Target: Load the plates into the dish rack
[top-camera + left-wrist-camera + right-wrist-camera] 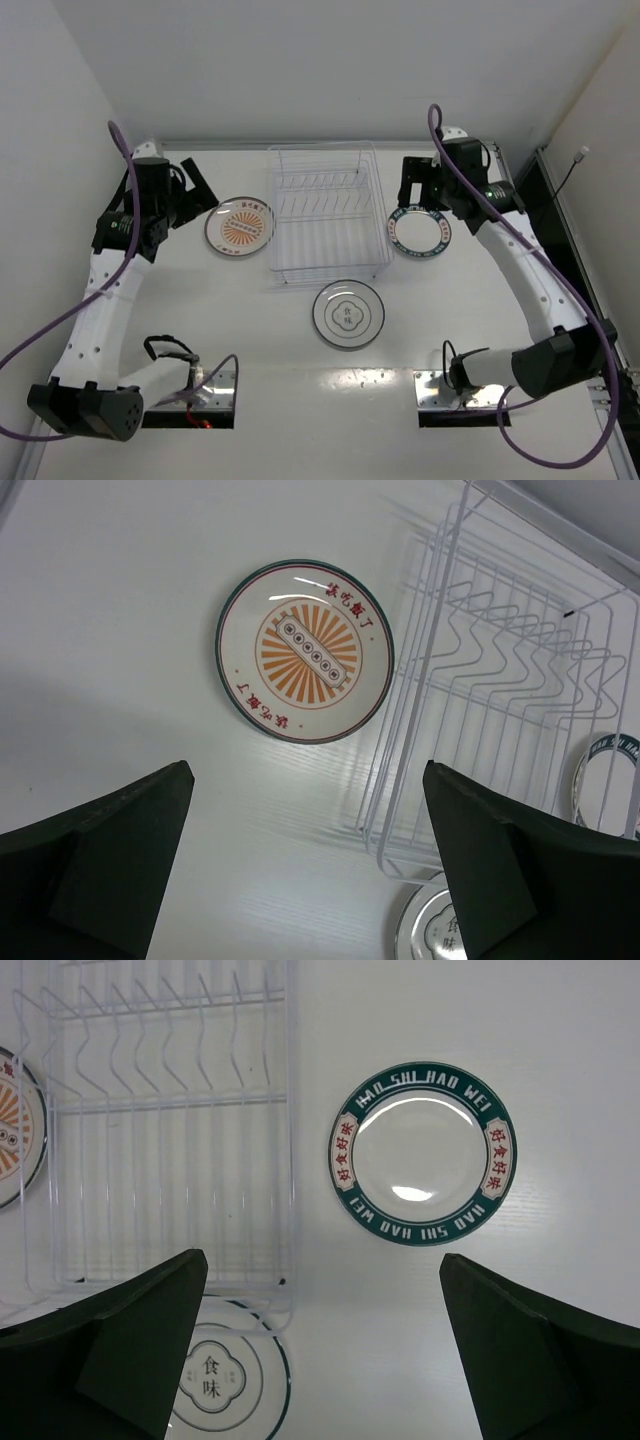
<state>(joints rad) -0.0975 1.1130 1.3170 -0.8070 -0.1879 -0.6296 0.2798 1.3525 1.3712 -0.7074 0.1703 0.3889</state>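
Plates, three small round ones, lie flat on the white tabletop [250, 310] around the rectangular silvery-wire dish rack [328, 215], none in its slots. The round plate with the orange sunburst centre [240, 226] sits just beside the rack's left side. The left tool [308, 780], dark fingers spread wide and holding nothing, hangs near that plate's far left edge, with the plate ahead of its gap. The round plate with the dark teal rim band [420, 231] sits just beside the rack's right side. The right tool [322, 1260], also spread wide and empty, hangs near its far edge, this plate ahead too. The white round plate with a thin dark ring and centre mark [348, 314] lies just beside the rack's near edge, apart from both tools
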